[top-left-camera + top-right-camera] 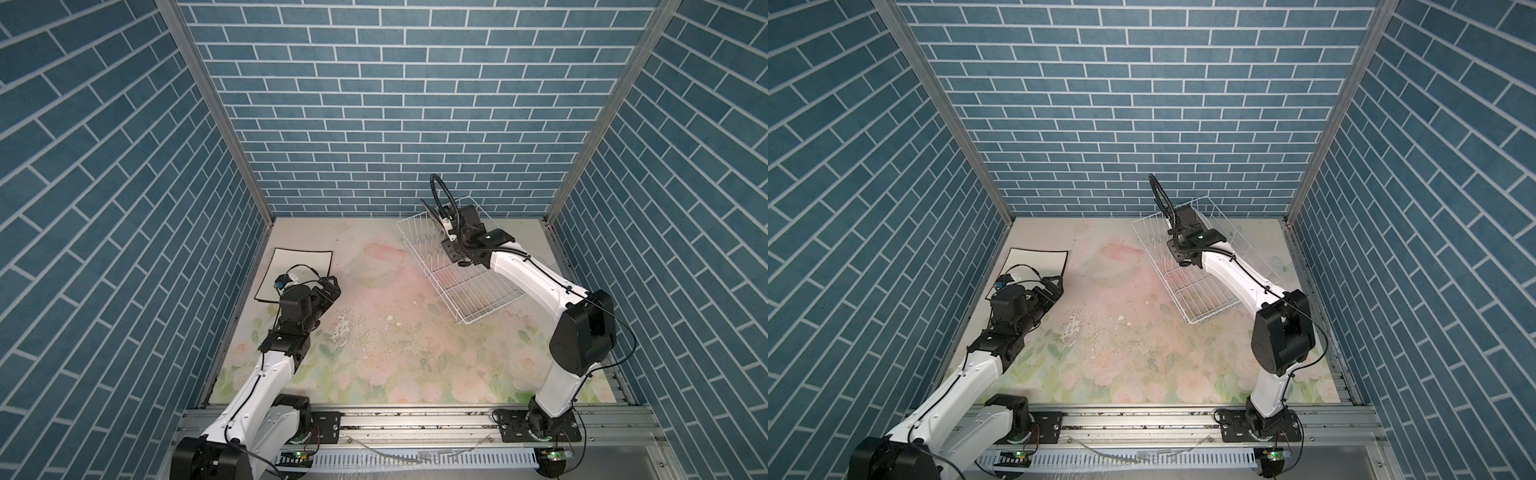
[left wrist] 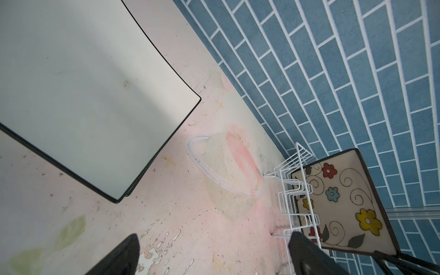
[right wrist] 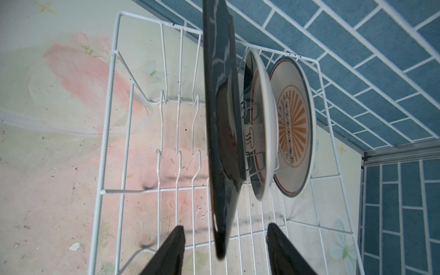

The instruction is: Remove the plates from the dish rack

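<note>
We see flowered square plate (image 2: 338, 202) upright in dish rack (image 3: 109, 119), back right of table (image 1: 395, 332), two round plates (image 3: 292, 119) beside it. Right gripper (image 3: 225, 227) straddles flowered plate's edge, jaws apart, no contact. White square plate (image 1: 295, 266) flat at left; left gripper (image 2: 214, 235) wide open.

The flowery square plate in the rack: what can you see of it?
The square cream plate has a dark rim, thin swirls and red, blue and yellow flowers; its back looks glossy black. It stands on edge in the white wire dish rack. The right gripper straddles its edge, jaws open.
</note>
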